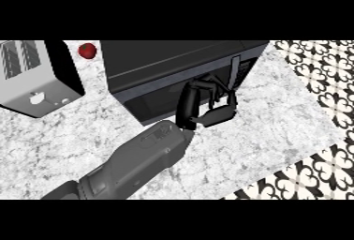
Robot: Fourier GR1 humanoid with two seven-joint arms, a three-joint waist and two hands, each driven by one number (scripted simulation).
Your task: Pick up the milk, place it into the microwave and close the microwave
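- Bench [62, 140]: grey marbled top; no legible writing anywhere.
- Microwave [173, 61]: black, door shut.
- Toaster [34, 79]: silver, far left.
- Left hand [207, 105]: fingers curled against microwave door front, holding nothing visible.
- Tomato [87, 50]: red, between toaster and microwave.
- Milk: not visible.

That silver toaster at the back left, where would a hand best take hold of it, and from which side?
Probably from above, across its narrow width: the toaster is a tall box with flat sides, so thumb and fingers could press opposite faces. The right face sits close to the microwave, with the red tomato between them, so the open counter in front looks like the easier approach.
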